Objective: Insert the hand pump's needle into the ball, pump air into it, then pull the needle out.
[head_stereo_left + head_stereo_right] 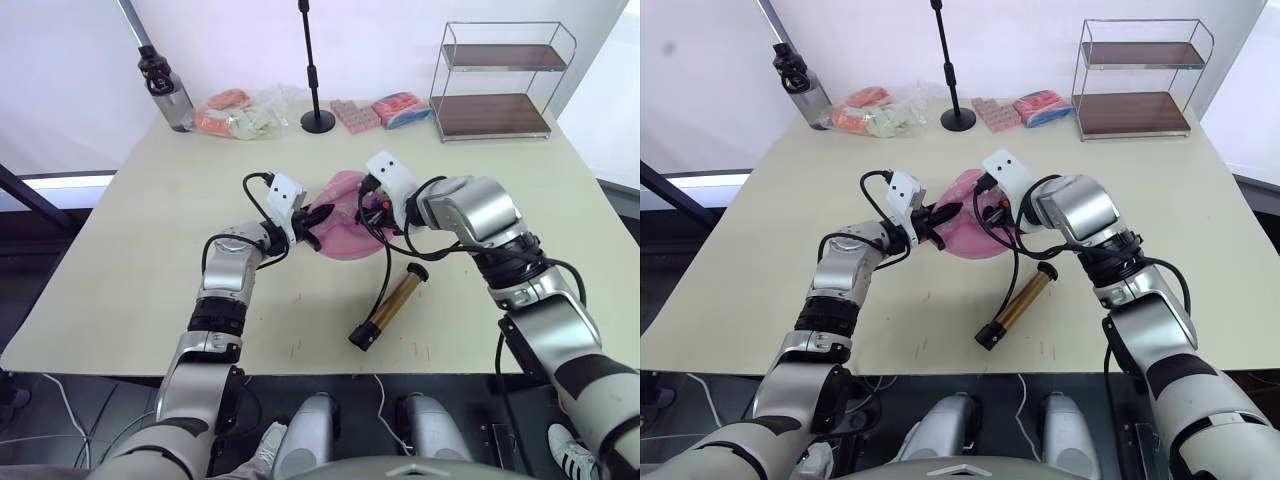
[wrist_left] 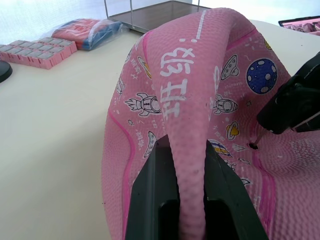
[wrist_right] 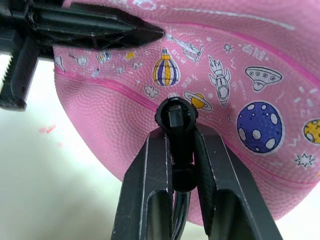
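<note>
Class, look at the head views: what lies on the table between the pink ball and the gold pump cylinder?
Only the thin black hose crosses the bare table there, running from the gold-bronze hand pump cylinder toward the deflated pink rubber ball, as both eye views show.

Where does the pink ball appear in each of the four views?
Left eye view: the ball lies mid-table, deflated, between the two pincers.
Right eye view: same spot, at picture centre.
Left wrist view: a folded ridge of it is pinched by the left pincer.
Right wrist view: its stickered skin lies behind the right pincer, which grips the needle fitting.
Shared landmark: the blue planet sticker, also seen at.
</note>
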Robot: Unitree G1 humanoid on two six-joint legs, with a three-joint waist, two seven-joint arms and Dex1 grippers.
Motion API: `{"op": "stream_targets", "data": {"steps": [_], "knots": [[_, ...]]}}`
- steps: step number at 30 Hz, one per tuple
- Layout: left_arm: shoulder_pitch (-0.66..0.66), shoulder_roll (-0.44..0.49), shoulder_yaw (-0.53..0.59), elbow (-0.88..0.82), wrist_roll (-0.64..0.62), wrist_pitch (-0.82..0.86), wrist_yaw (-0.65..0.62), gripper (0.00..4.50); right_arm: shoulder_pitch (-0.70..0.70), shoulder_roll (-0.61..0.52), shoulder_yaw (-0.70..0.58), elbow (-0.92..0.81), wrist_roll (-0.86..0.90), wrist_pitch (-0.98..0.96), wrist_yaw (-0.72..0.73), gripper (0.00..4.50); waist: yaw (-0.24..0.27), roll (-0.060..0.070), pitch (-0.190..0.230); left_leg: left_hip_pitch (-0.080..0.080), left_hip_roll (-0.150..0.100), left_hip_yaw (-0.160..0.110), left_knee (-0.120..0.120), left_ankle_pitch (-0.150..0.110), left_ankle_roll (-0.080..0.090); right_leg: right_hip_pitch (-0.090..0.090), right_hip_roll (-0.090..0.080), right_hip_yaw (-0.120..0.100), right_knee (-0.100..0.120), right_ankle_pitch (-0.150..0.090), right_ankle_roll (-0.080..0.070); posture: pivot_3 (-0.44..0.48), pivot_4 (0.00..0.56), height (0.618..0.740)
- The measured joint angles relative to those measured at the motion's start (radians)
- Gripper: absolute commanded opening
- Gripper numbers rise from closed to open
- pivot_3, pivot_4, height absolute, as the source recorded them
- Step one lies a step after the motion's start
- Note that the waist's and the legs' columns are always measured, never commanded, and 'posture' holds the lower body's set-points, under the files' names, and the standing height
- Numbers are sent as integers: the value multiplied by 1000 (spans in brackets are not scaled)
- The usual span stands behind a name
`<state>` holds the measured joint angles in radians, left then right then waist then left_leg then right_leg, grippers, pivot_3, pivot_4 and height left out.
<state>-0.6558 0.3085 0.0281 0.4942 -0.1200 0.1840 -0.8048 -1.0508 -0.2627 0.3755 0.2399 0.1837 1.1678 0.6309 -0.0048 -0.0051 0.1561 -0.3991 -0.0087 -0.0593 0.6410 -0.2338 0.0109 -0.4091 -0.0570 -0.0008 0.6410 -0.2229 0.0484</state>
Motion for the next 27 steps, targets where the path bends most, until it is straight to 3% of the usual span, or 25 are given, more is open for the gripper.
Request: {"op": "stream_targets", "data": {"steps": [15,27], "knots": [[0,-1,-1,9,0,-3,3,0,-100,-27,196,128,-102,-129,136,86,-3,0,-1,3,0,-1,1,0,0,3,0,-1,0,0,1,0,150,740],[-9,-5,-8,30,1,-15,4,0,-105,-76,286,113,-189,-213,240,86,4,1,-2,4,-1,-2,4,0,0,5,-1,-3,0,0,1,0,150,740]]}}
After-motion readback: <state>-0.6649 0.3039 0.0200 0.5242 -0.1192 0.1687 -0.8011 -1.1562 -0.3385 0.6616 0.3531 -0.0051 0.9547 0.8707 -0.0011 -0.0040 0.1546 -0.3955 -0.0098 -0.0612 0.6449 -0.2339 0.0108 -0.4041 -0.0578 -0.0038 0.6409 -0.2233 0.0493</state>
